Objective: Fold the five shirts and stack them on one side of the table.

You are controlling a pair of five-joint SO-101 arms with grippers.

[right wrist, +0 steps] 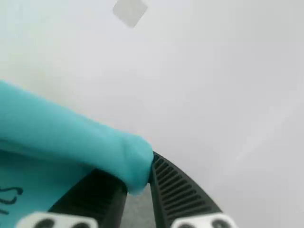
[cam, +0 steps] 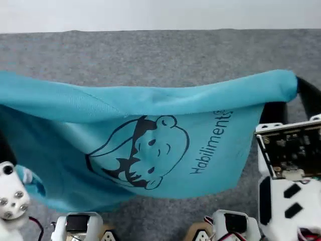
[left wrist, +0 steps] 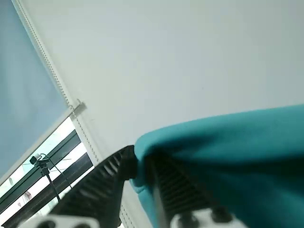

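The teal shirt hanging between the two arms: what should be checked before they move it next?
1. The left hand pinches the shirt at one end: ok.
2. The right hand pinches the other end: ok.
3. Shirt spread between both hands, drawing facing up: ok.
4. Lower hem off the table: cannot tell.
5. Space under the shirt free: cannot tell, cloth hides it.

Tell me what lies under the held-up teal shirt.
Grey table shows beyond the teal shirt; the cloth hides the rest, so anything directly beneath is covered.
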